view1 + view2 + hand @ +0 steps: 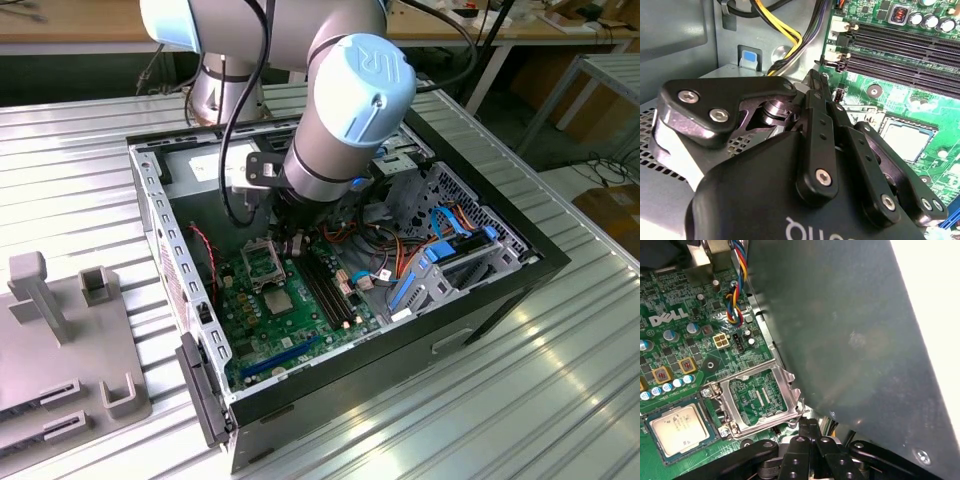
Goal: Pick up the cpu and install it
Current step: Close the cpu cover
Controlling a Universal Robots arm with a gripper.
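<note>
Gripper (809, 427) closed narrow, nothing held, low inside the computer case (400, 370).
The cpu (679, 427) is seen lying flat in its socket (710, 415) on the green board (685, 300), silver top upward, just beside the metal frame (760, 395), which is tilted open so that the socket is left free. The closed tip is placed near the frame's edge, apparently to fit between it and the case wall (850, 340).

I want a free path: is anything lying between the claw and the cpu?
Only the metal frame: in the first wrist view it lies swung open on the green board, beside the cpu on the claw's side. It does not cover the cpu, whose top is bare.
</note>
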